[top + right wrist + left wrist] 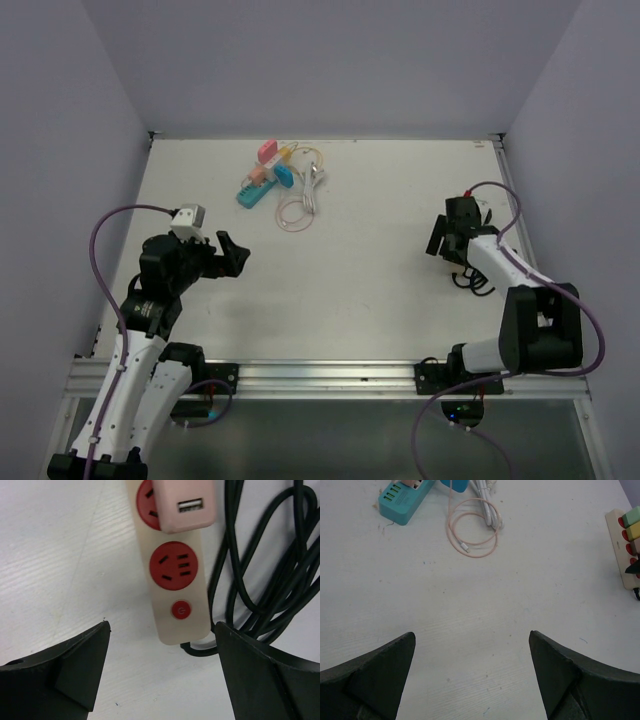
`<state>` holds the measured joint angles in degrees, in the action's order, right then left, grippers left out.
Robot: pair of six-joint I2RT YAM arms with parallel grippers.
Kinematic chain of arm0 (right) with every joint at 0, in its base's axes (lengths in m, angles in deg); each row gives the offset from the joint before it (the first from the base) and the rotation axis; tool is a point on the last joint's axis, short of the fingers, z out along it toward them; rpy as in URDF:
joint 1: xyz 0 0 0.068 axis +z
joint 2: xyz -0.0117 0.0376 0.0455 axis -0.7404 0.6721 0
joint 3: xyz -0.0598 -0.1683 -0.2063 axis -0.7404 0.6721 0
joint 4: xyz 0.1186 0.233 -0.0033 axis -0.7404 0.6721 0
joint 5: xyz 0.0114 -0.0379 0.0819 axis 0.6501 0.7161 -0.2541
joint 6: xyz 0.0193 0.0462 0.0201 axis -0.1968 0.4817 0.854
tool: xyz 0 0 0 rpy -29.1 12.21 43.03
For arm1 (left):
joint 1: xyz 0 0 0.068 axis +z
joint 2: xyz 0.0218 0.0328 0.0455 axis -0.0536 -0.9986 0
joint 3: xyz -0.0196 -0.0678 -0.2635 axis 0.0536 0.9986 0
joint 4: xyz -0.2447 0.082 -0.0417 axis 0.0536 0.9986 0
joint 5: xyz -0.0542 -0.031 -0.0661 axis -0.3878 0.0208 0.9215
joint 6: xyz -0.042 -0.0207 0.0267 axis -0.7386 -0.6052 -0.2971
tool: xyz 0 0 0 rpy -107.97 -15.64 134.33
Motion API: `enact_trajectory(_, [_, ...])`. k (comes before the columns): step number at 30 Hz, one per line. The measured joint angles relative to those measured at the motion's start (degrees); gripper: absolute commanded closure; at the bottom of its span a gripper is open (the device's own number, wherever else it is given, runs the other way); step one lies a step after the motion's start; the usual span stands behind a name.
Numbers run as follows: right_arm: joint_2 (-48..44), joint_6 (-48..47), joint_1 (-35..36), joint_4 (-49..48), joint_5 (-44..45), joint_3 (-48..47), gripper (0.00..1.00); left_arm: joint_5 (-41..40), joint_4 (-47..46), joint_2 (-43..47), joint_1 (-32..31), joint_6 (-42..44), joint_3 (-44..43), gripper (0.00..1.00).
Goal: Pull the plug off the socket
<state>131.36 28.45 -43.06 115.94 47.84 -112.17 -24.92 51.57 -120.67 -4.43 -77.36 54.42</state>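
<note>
While its two dark fingers stand spread wide at the lower corners of the right wrist view, the right pincer (161, 627) holds nothing and hangs just above the lower end of a beige power strip (196, 622), a stance that looks chosen to line up over the strip before closing. Between the fingers sits the strip's red switch (181, 610); above it is an empty red socket (173, 565), and above that, at the top of the frame, the pink plug (184, 505) with a USB port on its face, seated in the next socket. That plug is probably the thing to pull, so the pincer would need to travel toward the top of the frame to straddle it. A black cord (265, 580) lies looped on the tabletop (60, 555) just right of the strip, close enough to snag a finger. Well apart, the left pincer (471, 637) is likewise spread and empty, facing a teal power strip (402, 500) and a coiled pink cable (449, 530) at the upper left of its view.
</note>
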Motion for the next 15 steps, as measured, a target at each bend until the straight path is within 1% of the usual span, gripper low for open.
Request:
enact_trajectory(5, [1.57,0.79,-4.57,-0.31,-1.11,0.00,0.11,0.00,0.00,0.00,0.00,0.00,0.00,0.00])
enact_trajectory(8, [3.56,0.79,-4.72,-1.14,-3.45,0.02,0.15,0.00,0.00,0.00,0.00,-0.02,0.00,0.00])
enact_trajectory(10, [4.48,0.74,-4.61,-1.79,-4.76,0.02,0.20,0.00,-0.02,0.02,0.00,0.00,0.00,0.00])
enact_trajectory(15, [5.16,0.07,-4.76,-2.71,-4.61,0.61,0.27,0.00,0.00,0.00,0.00,-0.02,0.00,0.00])
